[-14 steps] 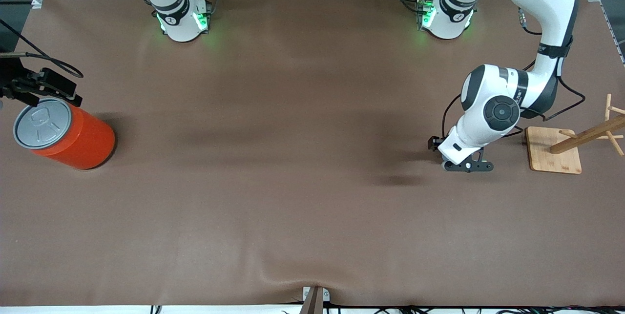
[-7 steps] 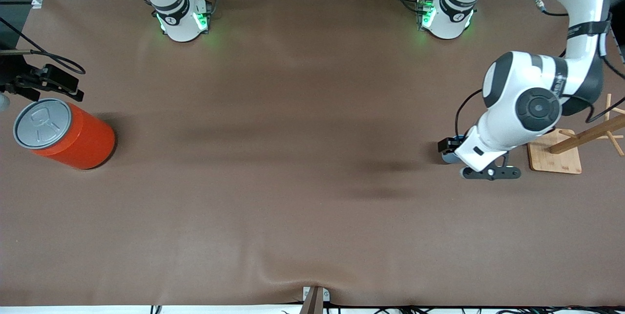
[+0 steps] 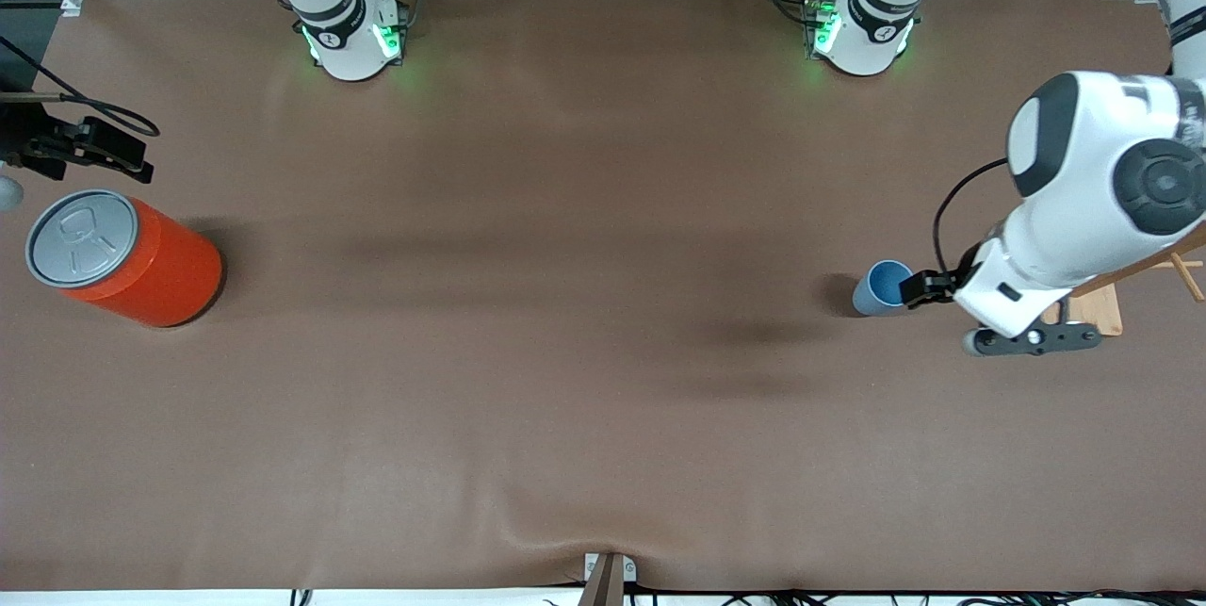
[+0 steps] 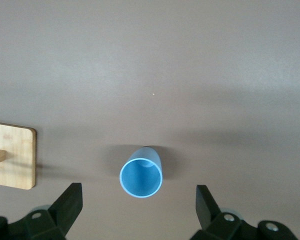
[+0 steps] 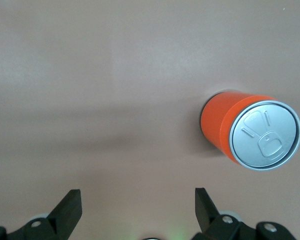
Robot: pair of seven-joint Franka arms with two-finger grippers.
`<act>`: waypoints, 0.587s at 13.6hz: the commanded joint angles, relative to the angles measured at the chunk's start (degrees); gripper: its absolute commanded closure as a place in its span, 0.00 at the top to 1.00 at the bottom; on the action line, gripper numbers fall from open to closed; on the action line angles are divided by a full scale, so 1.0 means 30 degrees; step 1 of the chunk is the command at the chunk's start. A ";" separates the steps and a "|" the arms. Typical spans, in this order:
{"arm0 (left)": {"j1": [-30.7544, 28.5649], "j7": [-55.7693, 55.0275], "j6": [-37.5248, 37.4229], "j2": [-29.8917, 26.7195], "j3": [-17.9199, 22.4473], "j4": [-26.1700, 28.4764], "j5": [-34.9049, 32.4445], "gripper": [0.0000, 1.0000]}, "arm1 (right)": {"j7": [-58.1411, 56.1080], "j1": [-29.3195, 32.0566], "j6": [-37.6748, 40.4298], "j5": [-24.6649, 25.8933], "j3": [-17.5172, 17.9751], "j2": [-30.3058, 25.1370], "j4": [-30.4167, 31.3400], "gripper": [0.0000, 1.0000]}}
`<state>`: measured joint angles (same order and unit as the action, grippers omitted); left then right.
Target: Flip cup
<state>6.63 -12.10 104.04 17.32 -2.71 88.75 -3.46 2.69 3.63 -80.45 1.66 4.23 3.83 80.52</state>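
The cup (image 3: 883, 288) is a small light-blue tumbler standing upright on the brown mat, mouth up, toward the left arm's end of the table. In the left wrist view the cup (image 4: 141, 177) shows its darker blue inside. My left gripper (image 3: 933, 287) is open and empty, raised above the mat beside the cup and not touching it; its jaws stand wide apart in the left wrist view (image 4: 138, 212). My right gripper (image 3: 94, 154) is open and empty in the air by the orange can (image 3: 122, 257), with bare mat under it in the right wrist view (image 5: 138, 212).
The big orange-red can with a grey pull-tab lid (image 5: 250, 132) stands at the right arm's end of the table. A wooden rack on a square base (image 3: 1093, 309) stands beside the cup, partly covered by the left arm; its base shows in the left wrist view (image 4: 10, 155).
My left gripper has risen from the cup and swung toward the wooden rack, leaving the cup upright and uncovered. My right gripper has drifted slightly away from the can.
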 commanded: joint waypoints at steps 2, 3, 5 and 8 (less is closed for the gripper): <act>-0.1712 0.1451 -0.0840 -0.1432 -0.1207 0.0007 0.0010 1.00 | 0.0099 0.0107 0.0272 0.0238 0.0085 -0.0103 -0.0589 1.00; -0.1654 0.1686 -0.1684 -0.1988 -0.1061 0.0094 0.0069 1.00 | 0.0187 0.0078 0.0244 0.0180 0.0085 -0.0103 -0.0589 1.00; -0.1508 0.1806 -0.2830 -0.3625 -0.0797 0.0415 0.0215 1.00 | 0.0246 0.0020 0.0214 0.0092 0.0114 -0.0103 -0.0589 1.00; -0.1536 0.2508 -0.4648 -0.6495 -0.0359 0.1846 0.0362 1.00 | 0.0276 -0.0010 0.0214 0.0033 0.0144 -0.0103 -0.0589 1.00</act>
<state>2.19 -6.49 92.12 4.95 -4.83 88.99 -3.22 2.70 3.57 -80.42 1.65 4.35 3.62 79.38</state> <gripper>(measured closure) 0.000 0.000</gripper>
